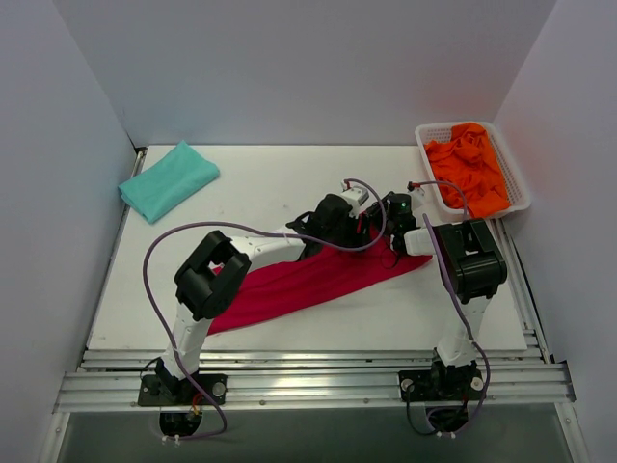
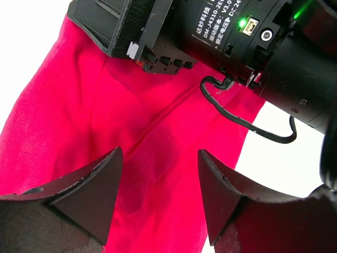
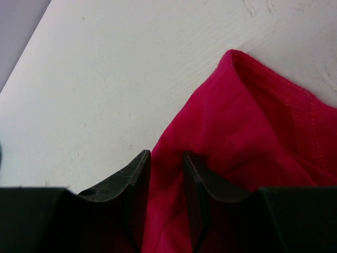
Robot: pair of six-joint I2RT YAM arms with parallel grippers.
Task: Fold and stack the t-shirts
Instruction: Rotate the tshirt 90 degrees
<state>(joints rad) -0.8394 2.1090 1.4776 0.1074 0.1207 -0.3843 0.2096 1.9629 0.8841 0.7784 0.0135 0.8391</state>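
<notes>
Red cloth first: one red shirt (image 1: pixel 308 283) lies stretched across mid-table (image 1: pixel 289 178), one folded teal shirt (image 1: pixel 169 180) sits far left, and an orange heap (image 1: pixel 469 169), too bunched to count, fills one basket (image 1: pixel 519 185) far right. At the left wrist, the left gripper (image 2: pixel 159 153) has its jaws apart over the red shirt. At the right wrist, the right gripper (image 3: pixel 166 154) pinches a fold of it.

On table (image 1: pixel 289 183): folded shirt (image 1: pixel 169 180) back-L; basket (image 1: pixel 515 172) w/ shirts (image 1: pixel 468 166) back-R; spread shirt (image 1: pixel 308 285) centre-front
</notes>
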